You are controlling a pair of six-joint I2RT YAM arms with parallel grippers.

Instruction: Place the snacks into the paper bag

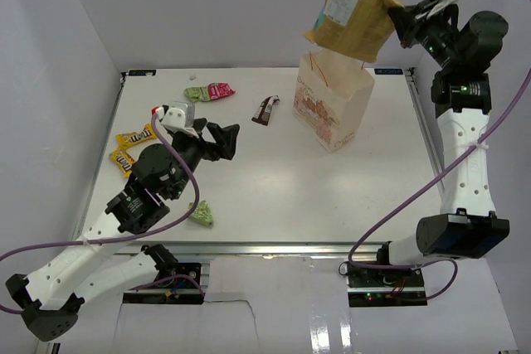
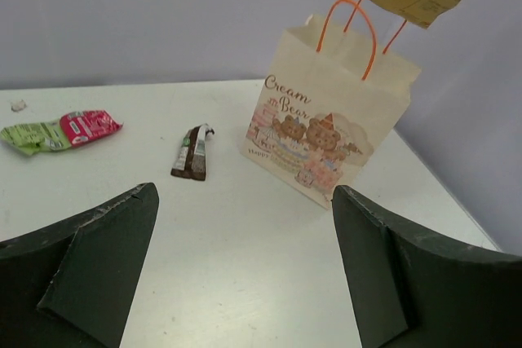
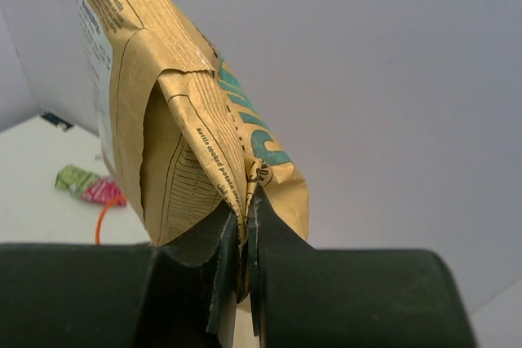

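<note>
Now pinching large flat tan chip bag (image 1: 353, 6) in closed right fingers (image 3: 224, 270) above upright cream paper carrier bag (image 1: 336, 109), with left fingers (image 2: 98, 275) wide open over white bench (image 1: 274, 180)

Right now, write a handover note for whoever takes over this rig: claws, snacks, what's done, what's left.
Left claw: open, empty, over the table.
Right claw: shut on the chip bag, held above the paper bag.
On the table: two M&M's packets, green and pink-red packet, dark brown packet, pale green packet.
Done: chip bag lifted.
Left: drop it in, then bag the five packets.
</note>
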